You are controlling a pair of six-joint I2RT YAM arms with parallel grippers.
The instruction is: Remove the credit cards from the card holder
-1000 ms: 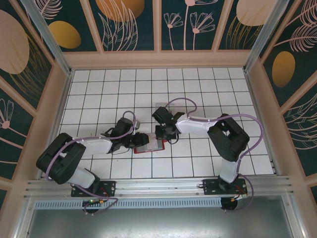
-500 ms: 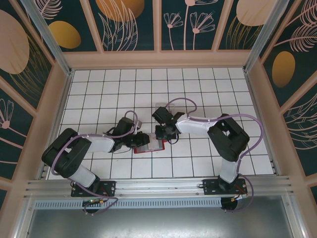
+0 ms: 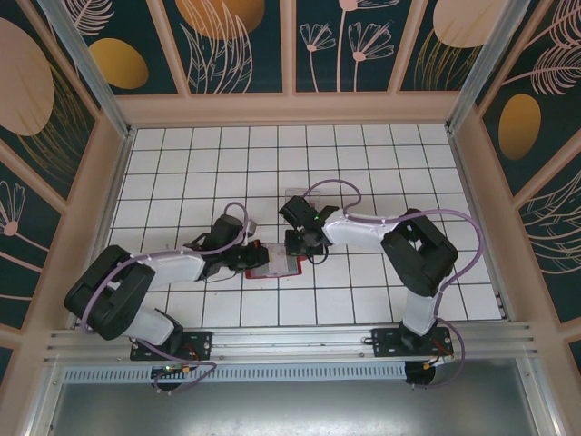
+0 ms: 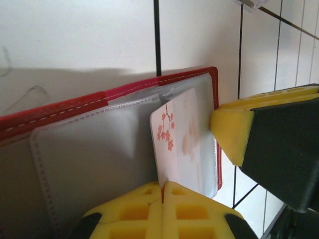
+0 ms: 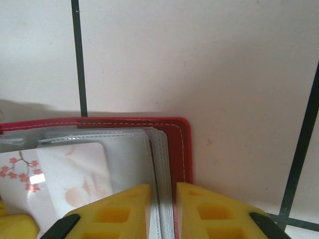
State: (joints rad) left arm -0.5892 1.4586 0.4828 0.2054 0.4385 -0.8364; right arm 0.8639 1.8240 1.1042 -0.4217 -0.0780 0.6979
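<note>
left gripper (image 4: 163,191): closed, pinching the edge of the pale, blossom-printed card (image 4: 180,134).
right gripper (image 5: 163,199): nearly closed, clamped on the holder's (image 4: 75,107) clear sleeves and red edge.
holder: open on the desk (image 5: 199,59), between both grippers.
card: over the holder's clear sleeves.

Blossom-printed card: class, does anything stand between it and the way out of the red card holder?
Nothing visible does. The left gripper is shut on the near edge of the card; its far end seems tucked in the card holder. The right gripper clamps the holder's edge beside the card, off its path out.
</note>
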